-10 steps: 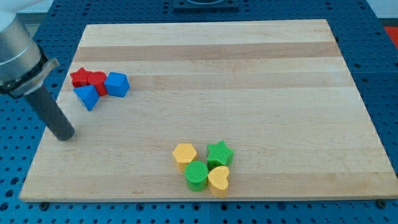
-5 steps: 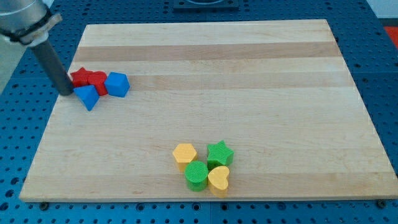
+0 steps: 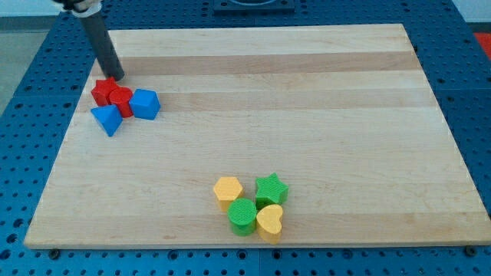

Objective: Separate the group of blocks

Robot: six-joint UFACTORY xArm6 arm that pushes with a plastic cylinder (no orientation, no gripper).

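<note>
My tip [image 3: 114,76] stands at the view's upper left, just above the red star block [image 3: 101,91] and close to touching it. A second red block [image 3: 120,100] sits against the star's right side. A blue cube-like block [image 3: 144,103] touches that one on the right. A blue triangular block [image 3: 107,119] lies just below the red pair. At the view's bottom centre sits another cluster: a yellow hexagon [image 3: 227,188], a green star [image 3: 271,188], a green cylinder [image 3: 242,215] and a yellow heart [image 3: 269,220], all touching.
The wooden board [image 3: 307,92] lies on a blue perforated table [image 3: 23,92]. The red and blue cluster is near the board's left edge. The yellow and green cluster is near the board's bottom edge.
My tip moved from the left of the red and blue cluster up and around to just above the red star. The red blocks shifted slightly right.
</note>
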